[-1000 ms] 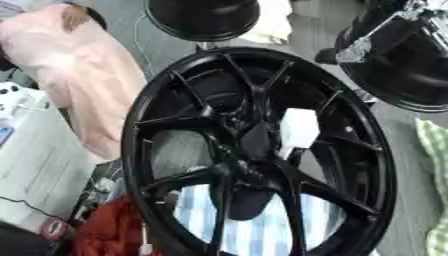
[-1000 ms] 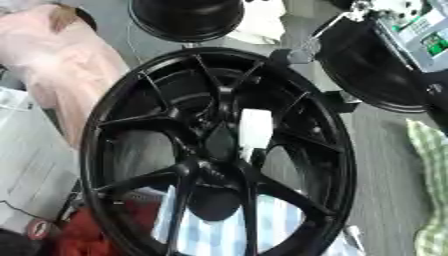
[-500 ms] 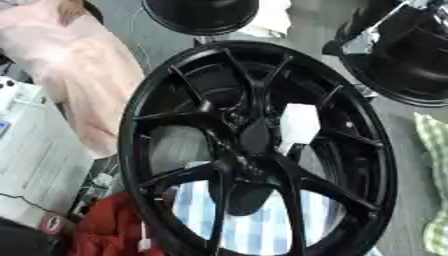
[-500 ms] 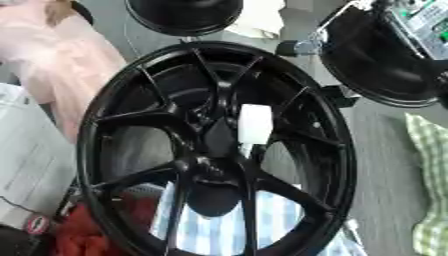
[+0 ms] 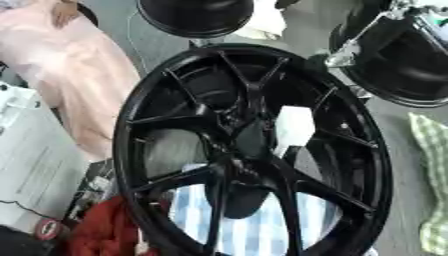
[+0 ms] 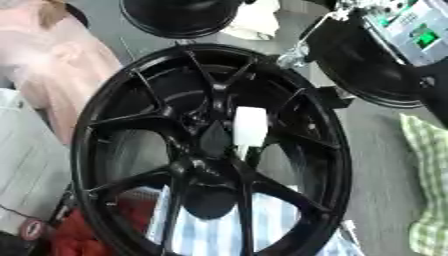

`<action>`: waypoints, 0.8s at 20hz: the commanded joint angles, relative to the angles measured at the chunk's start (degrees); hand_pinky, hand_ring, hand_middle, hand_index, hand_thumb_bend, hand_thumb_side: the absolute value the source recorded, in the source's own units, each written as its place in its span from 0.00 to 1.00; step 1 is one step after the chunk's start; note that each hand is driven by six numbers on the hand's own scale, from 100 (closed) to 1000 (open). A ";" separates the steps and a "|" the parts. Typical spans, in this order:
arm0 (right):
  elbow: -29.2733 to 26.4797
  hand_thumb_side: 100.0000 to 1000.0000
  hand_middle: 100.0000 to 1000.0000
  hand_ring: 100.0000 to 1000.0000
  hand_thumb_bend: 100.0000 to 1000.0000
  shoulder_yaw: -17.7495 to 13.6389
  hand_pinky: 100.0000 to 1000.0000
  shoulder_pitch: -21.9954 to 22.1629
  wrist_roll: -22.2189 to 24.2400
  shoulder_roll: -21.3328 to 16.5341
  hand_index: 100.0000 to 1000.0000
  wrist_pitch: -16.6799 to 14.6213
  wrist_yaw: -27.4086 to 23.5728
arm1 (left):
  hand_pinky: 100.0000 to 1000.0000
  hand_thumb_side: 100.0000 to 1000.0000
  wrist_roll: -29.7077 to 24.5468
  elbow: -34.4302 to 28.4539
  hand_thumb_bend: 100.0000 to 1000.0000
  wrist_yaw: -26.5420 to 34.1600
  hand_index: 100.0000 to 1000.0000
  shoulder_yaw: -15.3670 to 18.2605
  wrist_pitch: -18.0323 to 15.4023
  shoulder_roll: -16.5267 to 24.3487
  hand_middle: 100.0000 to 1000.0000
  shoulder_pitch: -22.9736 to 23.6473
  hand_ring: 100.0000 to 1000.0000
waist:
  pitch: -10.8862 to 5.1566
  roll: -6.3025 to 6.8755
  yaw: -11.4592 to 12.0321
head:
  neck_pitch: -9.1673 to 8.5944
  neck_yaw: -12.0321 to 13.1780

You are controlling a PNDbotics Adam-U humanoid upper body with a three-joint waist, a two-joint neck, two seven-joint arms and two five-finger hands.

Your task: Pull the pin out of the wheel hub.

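Observation:
A large black wheel hub point(image 6: 105, 115) with thin spokes fills the middle of both views, lying tilted over a cloth. A white, blocky pin point(image 6: 249, 126) stands among the spokes just right of the hub's dark centre point(image 6: 210, 142); in the left eye view the pin point(image 5: 294, 127) shows as a clear white block in front of the spokes. My right hand shows at the upper right of both views, and nothing touches the pin.
A pink cloth point(image 5: 74, 75) lies at the upper left and a red cloth point(image 5: 105, 232) at the lower left. A blue-striped cloth point(image 6: 267, 220) lies under the wheel. Green checked cloth point(image 6: 429, 165) at right. Black round things point(image 5: 197, 15) point(image 6: 367, 65) stand behind.
The whole picture has shifted and tilted a little, so the camera has moved. The white pin keeps its place among the spokes.

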 commanded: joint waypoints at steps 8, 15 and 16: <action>0.07 0.00 0.77 0.91 0.47 0.11 0.85 1.51 18.11 -3.25 0.82 -18.34 -1.12 | 0.73 0.80 -0.26 -1.09 0.04 0.46 0.80 0.05 -0.19 1.71 0.72 -0.36 0.66 | -1.02 1.13 -0.17 | 2.68 -9.58; 2.98 0.02 0.77 0.91 0.48 -0.55 0.85 1.59 18.11 -2.63 0.82 -18.34 -1.80 | 0.73 0.80 -0.51 -1.09 0.05 0.75 0.80 -0.17 -0.05 1.52 0.72 -0.61 0.66 | -1.01 1.47 -0.46 | 5.87 -16.98; 3.42 0.02 0.76 0.91 0.49 -0.61 0.85 1.56 18.11 -2.49 0.82 -18.33 -1.79 | 0.73 0.80 -0.55 -1.09 0.04 0.77 0.80 -0.20 -0.08 1.54 0.72 -0.66 0.66 | -1.00 1.53 -0.47 | 5.88 -17.07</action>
